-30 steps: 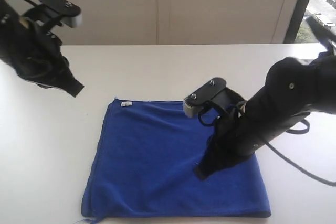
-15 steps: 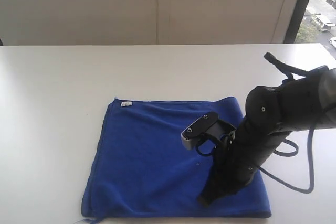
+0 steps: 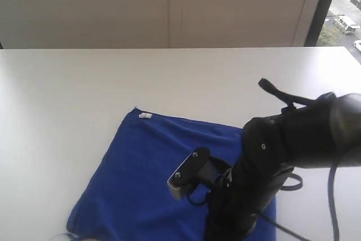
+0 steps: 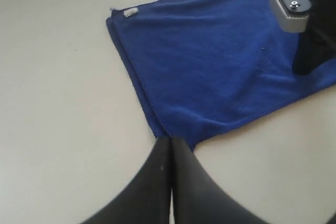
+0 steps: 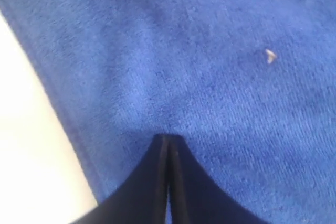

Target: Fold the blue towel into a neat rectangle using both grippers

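Note:
The blue towel (image 3: 141, 179) lies flat and skewed on the white table, its white tag (image 3: 145, 115) at the far left corner. My right gripper (image 5: 167, 137) is shut, its tips down on the cloth (image 5: 210, 51) close to one hemmed edge. In the exterior view the right arm leans over the towel's near right part, gripper (image 3: 211, 234) at the bottom of the picture. My left gripper (image 4: 170, 139) is shut and lines up with a towel (image 4: 210, 61) corner; it does not touch the towel. The left arm is outside the exterior view.
White table (image 3: 84, 83) runs back to a beige wall, with a window strip (image 3: 344, 4) at the far right. The right arm's grey wrist camera block (image 4: 291, 3) hangs over the towel. A tiny pale speck (image 5: 270, 55) sits on the cloth.
The left arm has left the exterior view. The right arm has moved toward the near edge, and the towel has slid and turned with it, the tag corner shifting right.

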`<state>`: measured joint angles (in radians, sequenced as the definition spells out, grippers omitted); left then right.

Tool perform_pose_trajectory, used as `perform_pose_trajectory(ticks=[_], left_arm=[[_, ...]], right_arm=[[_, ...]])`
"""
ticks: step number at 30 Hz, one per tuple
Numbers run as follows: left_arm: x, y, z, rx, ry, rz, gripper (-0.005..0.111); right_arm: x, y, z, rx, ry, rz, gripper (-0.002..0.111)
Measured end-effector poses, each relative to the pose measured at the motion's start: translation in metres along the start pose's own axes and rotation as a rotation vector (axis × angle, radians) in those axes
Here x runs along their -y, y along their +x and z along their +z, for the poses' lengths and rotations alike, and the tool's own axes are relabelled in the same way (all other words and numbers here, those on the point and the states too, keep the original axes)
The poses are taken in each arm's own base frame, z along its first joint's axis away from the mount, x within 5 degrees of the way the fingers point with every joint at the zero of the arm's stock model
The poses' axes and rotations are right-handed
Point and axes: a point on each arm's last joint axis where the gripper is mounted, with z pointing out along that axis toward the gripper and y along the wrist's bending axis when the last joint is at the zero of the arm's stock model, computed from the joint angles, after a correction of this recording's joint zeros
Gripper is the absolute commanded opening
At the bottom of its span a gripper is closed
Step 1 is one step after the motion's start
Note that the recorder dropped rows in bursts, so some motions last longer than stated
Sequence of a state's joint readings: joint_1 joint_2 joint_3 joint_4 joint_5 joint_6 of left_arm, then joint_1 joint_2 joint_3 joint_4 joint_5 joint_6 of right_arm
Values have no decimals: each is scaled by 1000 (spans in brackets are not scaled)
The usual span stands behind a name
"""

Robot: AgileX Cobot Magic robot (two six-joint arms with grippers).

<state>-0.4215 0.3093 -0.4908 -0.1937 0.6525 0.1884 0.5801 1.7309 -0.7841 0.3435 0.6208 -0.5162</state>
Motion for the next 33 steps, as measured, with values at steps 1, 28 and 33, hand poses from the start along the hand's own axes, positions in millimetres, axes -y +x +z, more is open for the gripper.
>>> perform_pose_trajectory(ticks=[1, 28, 33], left_arm=[[-1, 4, 3, -13, -4, -1, 0], [-3, 9, 10, -6, -29, -50, 0], [-3, 9, 10, -6, -29, -50, 0]], right_arm=[[-8, -1, 1, -5, -17, -12, 0], [25, -149, 1, 209, 52, -60, 0], [43, -171, 16, 206, 50, -55, 0]])
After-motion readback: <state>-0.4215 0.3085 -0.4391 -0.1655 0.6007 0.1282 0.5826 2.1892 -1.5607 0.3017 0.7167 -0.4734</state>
